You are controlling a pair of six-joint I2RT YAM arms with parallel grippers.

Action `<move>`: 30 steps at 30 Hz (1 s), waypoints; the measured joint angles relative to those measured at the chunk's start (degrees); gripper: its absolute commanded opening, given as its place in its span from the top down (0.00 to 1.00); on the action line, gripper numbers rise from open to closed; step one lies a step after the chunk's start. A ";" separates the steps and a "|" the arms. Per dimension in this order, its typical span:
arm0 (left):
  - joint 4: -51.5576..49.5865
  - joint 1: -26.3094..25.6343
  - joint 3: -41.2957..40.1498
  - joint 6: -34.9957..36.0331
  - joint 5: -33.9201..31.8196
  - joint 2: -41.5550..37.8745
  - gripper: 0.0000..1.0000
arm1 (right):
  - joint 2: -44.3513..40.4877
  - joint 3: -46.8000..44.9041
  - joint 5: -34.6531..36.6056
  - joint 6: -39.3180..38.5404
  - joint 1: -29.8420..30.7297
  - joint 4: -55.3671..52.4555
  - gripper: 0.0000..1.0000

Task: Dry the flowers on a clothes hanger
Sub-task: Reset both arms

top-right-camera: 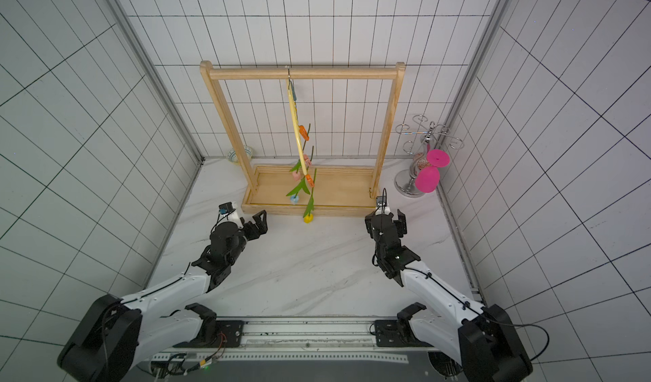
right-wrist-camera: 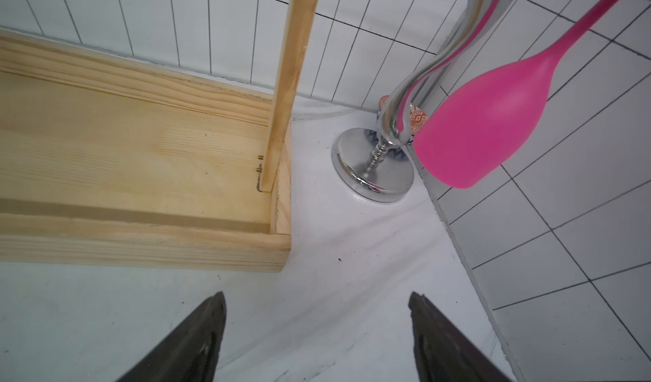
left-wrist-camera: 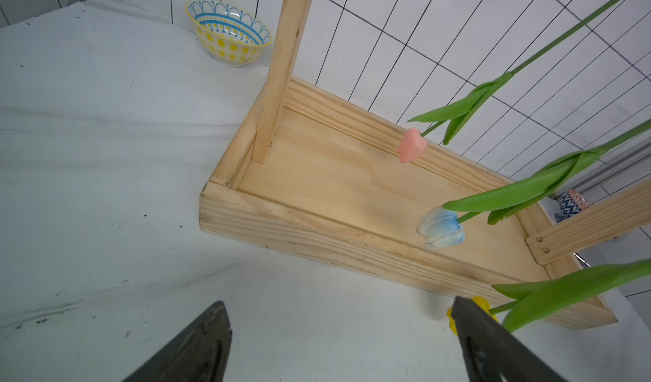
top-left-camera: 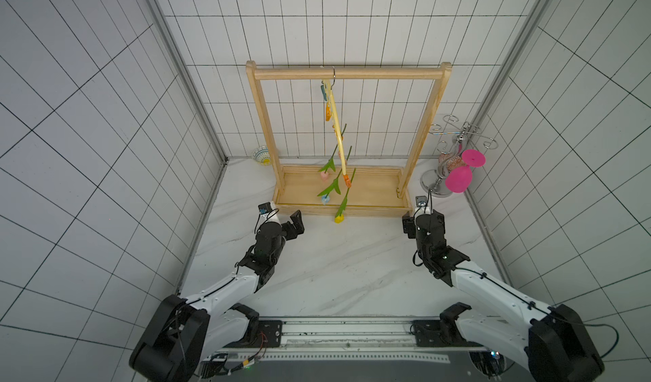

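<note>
The pale-yellow clothes hanger (top-left-camera: 336, 126) (top-right-camera: 295, 123) hangs by its metal hook from the wooden rack's top bar and is seen nearly edge-on in both top views. Three flowers hang from its clips, heads down: pink (top-left-camera: 324, 175) (left-wrist-camera: 412, 149), white-blue (top-left-camera: 325, 199) (left-wrist-camera: 440, 227) and yellow (top-left-camera: 339, 218). In the left wrist view one finger partly hides the yellow head (left-wrist-camera: 482, 304). My left gripper (top-left-camera: 294, 227) (left-wrist-camera: 339, 302) is open and empty, just left of the yellow head. My right gripper (top-left-camera: 422, 220) (right-wrist-camera: 317, 295) is open and empty at the rack's right front corner.
The wooden rack (top-left-camera: 348, 73) stands at the back on its tray base (top-left-camera: 373, 190) (right-wrist-camera: 141, 242). A patterned bowl (top-left-camera: 261, 154) (left-wrist-camera: 229, 34) sits behind its left post. At the right wall a chrome stand (top-left-camera: 436, 183) (right-wrist-camera: 373, 172) holds a magenta goblet (top-left-camera: 458, 179) (right-wrist-camera: 482, 123).
</note>
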 measured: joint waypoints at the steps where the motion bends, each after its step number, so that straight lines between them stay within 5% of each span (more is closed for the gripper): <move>1: 0.17 0.00 0.33 -0.28 0.17 0.15 0.01 | 0.70 -0.44 -0.09 -0.61 -1.46 1.73 0.15; 7: 0.31 -0.04 0.70 -1.36 1.27 0.02 0.01 | 12.72 -2.10 -2.84 -0.94 -13.31 17.35 0.12; 16: 0.98 -0.04 0.85 -2.23 2.62 1.01 0.01 | 24.98 -3.37 -8.70 0.90 -21.62 31.26 0.14; 20: -0.39 -0.04 2.32 -1.77 3.82 2.64 0.01 | 27.15 -4.68 -13.20 4.59 -27.50 36.83 0.01; 30: -1.64 -0.04 3.30 4.90 -4.76 1.60 0.01 | 27.91 -4.96 -14.73 4.02 -24.87 39.69 0.01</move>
